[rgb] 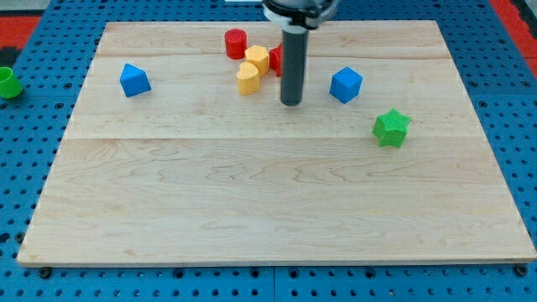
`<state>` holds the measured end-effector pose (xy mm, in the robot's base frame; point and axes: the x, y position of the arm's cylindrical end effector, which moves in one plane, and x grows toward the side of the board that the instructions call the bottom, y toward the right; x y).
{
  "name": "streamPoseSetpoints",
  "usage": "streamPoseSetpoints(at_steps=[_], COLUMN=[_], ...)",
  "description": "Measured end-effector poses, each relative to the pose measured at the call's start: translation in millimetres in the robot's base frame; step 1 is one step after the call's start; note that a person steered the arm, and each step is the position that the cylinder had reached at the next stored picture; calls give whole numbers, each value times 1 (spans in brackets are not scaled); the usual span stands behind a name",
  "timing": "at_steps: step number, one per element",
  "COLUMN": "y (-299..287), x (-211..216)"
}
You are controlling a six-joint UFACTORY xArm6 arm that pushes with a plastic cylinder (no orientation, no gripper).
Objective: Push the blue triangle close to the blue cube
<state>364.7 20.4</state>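
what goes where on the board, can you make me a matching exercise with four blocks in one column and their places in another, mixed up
Column one:
1. blue triangle
2. blue cube
3. green star
4. red cylinder

Column two:
A. nearest the view's top edge
B. just to the view's right of my tip
C. far on the view's left, alone
D. farthest to the view's right, below the blue cube

Pairs: 1-C, 2-B, 3-D, 4-A

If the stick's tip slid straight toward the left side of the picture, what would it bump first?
Probably nothing. My tip sits just below the level of the yellow blocks, so it would likely slip under them, perhaps grazing the lower one. Farther left, the blue triangle also sits slightly higher. Depth is hard to judge.
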Motion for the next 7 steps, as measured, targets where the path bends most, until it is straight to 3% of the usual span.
streamPoseSetpoints(at_steps=[1,2,3,5,6,7], y=[63,139,152,147,90,93], x=[-42,-51,-3,-51,-66,-26])
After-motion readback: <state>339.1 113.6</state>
